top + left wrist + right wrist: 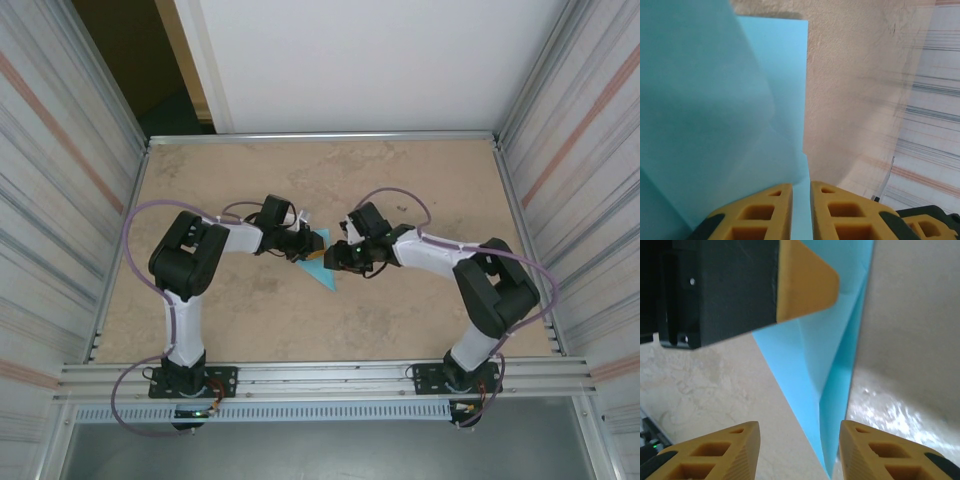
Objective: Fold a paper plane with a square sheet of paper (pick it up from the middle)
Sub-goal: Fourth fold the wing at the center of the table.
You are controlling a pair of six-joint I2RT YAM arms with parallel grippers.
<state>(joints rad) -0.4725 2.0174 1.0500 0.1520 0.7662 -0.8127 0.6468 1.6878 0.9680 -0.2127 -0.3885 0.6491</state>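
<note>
Evidently the left jaws stand slightly apart, pressing down on the folded sheet of paper [715, 125], likely to steady it on the worktop [400, 320]. Its pointed end sits between the right jaws, which stand apart, gripping nothing.

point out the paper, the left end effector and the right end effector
paper [715, 125], left wrist view, middle of its blue face
left end effector [801, 187], left wrist view, between the yellow fingertips pressing on the paper
right end effector [799, 427], right wrist view, midway between its open yellow fingertips
</note>
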